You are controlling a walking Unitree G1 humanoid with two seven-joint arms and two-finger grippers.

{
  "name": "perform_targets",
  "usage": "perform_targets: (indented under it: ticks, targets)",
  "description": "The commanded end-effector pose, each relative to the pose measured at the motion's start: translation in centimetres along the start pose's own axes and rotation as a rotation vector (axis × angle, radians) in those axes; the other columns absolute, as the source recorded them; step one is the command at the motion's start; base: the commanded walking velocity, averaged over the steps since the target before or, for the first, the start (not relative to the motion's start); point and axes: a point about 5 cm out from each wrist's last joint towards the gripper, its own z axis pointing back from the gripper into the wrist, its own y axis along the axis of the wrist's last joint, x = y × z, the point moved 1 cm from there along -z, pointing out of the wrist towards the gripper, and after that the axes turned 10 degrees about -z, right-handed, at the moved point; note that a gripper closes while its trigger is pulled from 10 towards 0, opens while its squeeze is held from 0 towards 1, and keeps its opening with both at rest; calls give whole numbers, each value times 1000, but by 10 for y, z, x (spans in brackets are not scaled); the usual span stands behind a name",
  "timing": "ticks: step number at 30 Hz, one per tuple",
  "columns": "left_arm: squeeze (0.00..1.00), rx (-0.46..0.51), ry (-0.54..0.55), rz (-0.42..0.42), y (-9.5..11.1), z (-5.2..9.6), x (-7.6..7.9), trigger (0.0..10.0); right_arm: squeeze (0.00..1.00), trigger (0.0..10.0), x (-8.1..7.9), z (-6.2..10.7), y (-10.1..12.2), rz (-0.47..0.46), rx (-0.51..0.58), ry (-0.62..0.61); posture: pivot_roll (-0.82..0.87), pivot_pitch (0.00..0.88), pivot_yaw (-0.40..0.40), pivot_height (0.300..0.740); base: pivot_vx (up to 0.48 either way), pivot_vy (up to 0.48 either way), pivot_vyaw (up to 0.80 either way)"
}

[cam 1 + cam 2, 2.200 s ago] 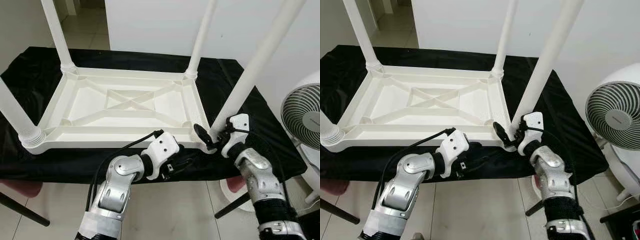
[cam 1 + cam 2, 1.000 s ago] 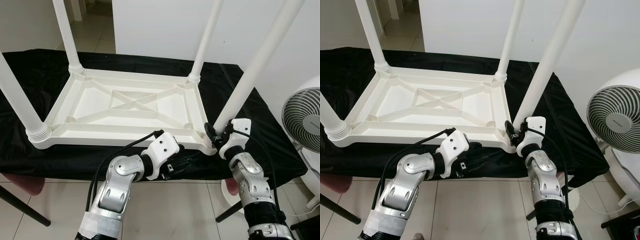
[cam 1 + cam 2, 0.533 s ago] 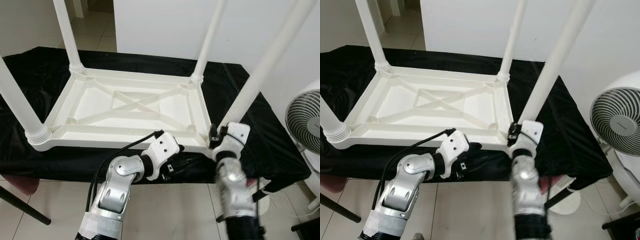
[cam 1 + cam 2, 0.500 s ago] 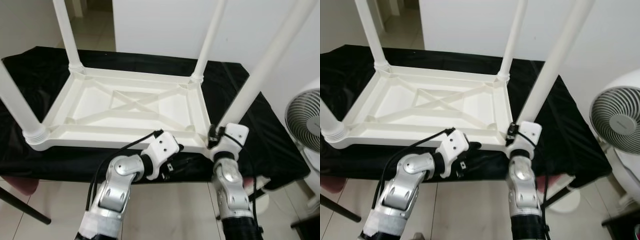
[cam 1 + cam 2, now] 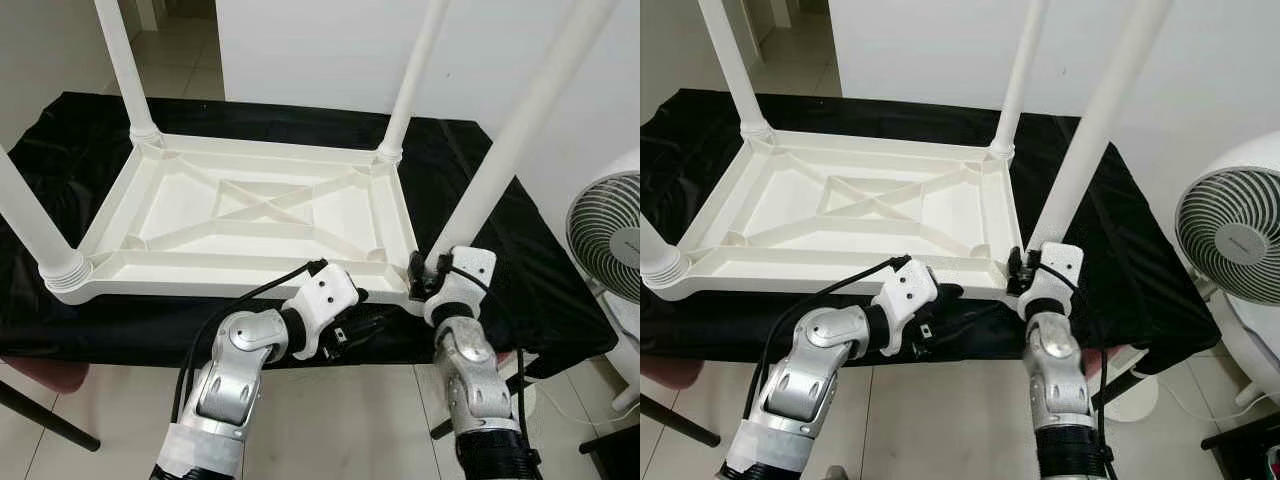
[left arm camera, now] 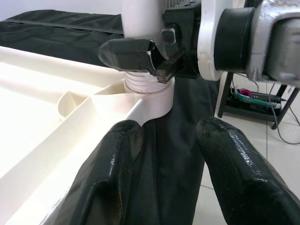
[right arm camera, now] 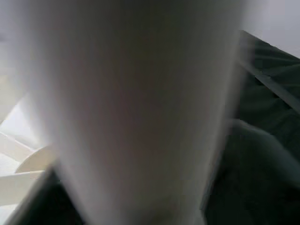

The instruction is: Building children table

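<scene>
At near-right corner, right gripper [image 5: 424, 277] fingers clamped on table leg [image 5: 500, 160]; left gripper [image 6: 171, 154] fingers apart below.

The head's two eyes look down over both arms at the upturned white table [image 5: 260, 215] on black cloth [image 5: 520, 260]. The left wrist looks closely at the near-right leg [image 6: 140, 18]; the right wrist, closer, blurs it.

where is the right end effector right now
In the left eye view the right end effector is at the near right corner of the upturned white table, closed round the base of that corner's leg, with the fan off to its right.
</scene>
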Motion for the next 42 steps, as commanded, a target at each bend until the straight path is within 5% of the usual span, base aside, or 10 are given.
perform_targets:
  ticks: [1,3,4,13,25,26,42]
  targets:
    - [0,-2,230,40,4,-5,-9,10000,1000,10000,3,-4,6,-4,-9,98,76,43,-59,740,0,0,0]
    - [0,-2,230,40,4,-5,-9,10000,1000,10000,3,-4,6,-4,-9,98,76,43,-59,740,0,0,0]
    - [0,-1,230,40,5,-5,-9,10000,0,10000,1,-6,15,65,-27,290,79,43,-55,740,0,0,0]
    - [0,-3,224,34,5,-3,-9,10000,0,10000,-2,-4,15,179,-149,675,89,41,-49,740,0,0,0]
    - [0,-1,226,32,6,-3,-10,10000,0,10000,10,-11,7,216,-243,766,103,34,-54,740,0,0,0]
    - [0,-1,227,33,6,-3,-10,10000,0,0,12,-13,7,216,-249,758,106,32,-55,740,0,0,0]
    - [0,4,213,28,7,-5,-8,10000,0,0,19,-9,-5,127,-263,702,96,11,-49,740,0,0,0]
